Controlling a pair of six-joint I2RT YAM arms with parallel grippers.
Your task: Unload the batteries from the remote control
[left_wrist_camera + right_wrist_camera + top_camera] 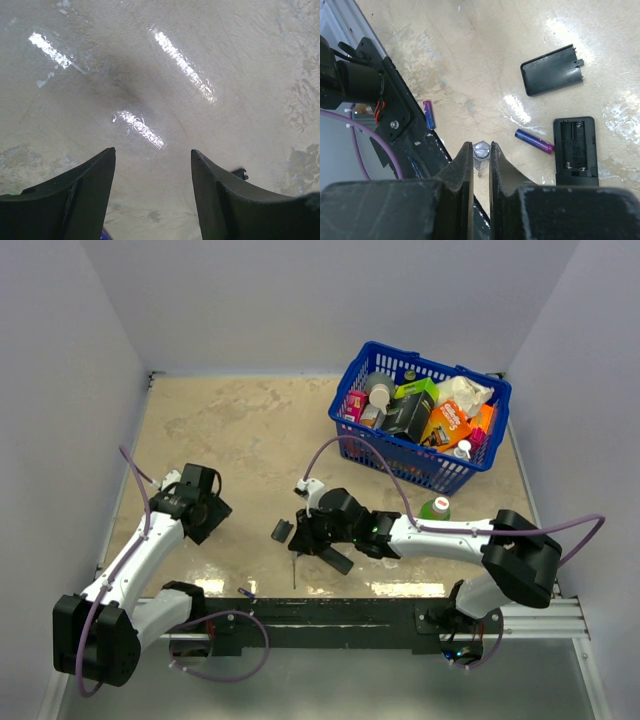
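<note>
The remote control (575, 150) lies face down on the table in the right wrist view, its battery recess open and showing only springs. One purplish battery (534, 141) lies beside it. A second battery (428, 114) lies by the black rail and also shows in the top view (246, 592). The short black cover piece (552, 70) lies apart from them and shows in the top view too (282, 530). My right gripper (481, 145) is shut on a thin grey stick (481, 152), standing over the remote area (308, 538). My left gripper (152, 152) is open and empty over bare table, far left (205, 510).
A blue basket (420, 415) full of groceries stands at the back right. A green bottle (435, 508) stands just in front of it, beside my right arm. The black mounting rail (330, 610) runs along the near edge. Walls close in on the left, back and right.
</note>
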